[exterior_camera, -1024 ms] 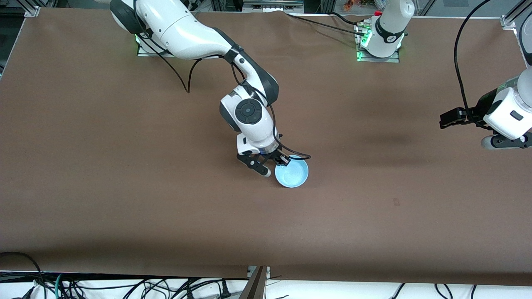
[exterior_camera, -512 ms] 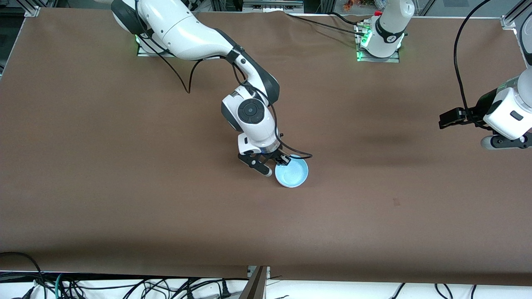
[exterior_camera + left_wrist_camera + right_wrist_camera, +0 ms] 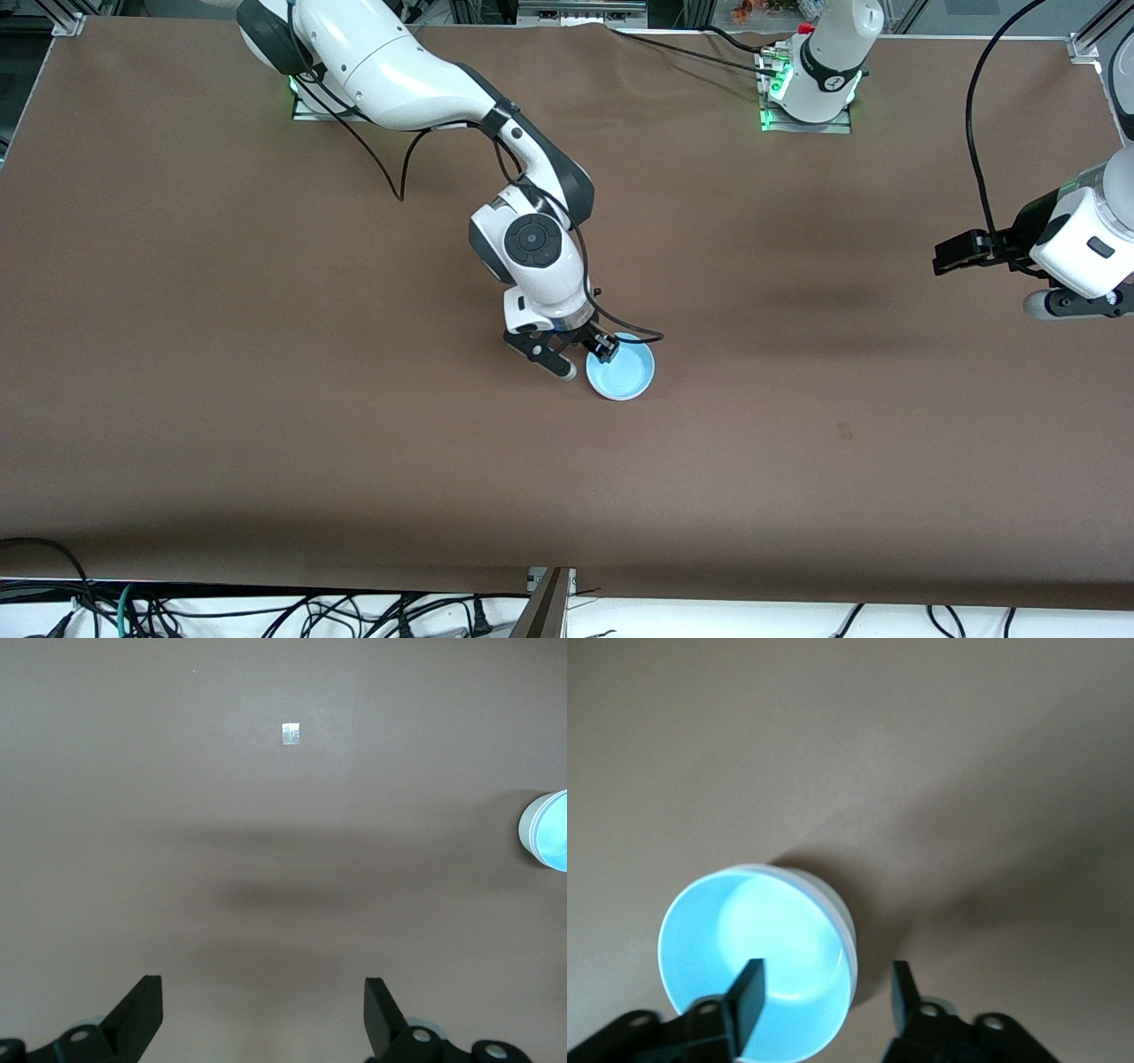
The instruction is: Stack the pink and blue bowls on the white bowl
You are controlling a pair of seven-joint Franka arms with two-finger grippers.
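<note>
**Right arm parked at the blue bowl, left arm off to the side**

So the right arm reaches from its base at about 11 o'clock in the front view down to mid-table, wrist bent over, and the right gripper (image 3: 585,359) sits at the rim of the blue bowl (image 3: 621,370). Jaws are spread apart, one finger inside the bowl and one outside, straddling the wall on the side at 9 o'clock of the bowl. Whether the pads actually touch the wall, can't tell; there's a visible gap on the outer side.

The left arm waits up over the table's edge at 3 o'clock, and its left gripper (image 3: 262,1014) hangs wide open with nothing in it.

The front view only shows a blue bowl on the brown table (image 3: 266,399). The right wrist view shows a paler rim (image 3: 833,895) peeking out around the blue bowl (image 3: 757,966), which is just the bowl's own whitish outer wall. The left wrist view catches that same bowl (image 3: 551,830) at its 3 o'clock edge, plus a small pale square mark (image 3: 291,733) on the table well apart from it.
</note>
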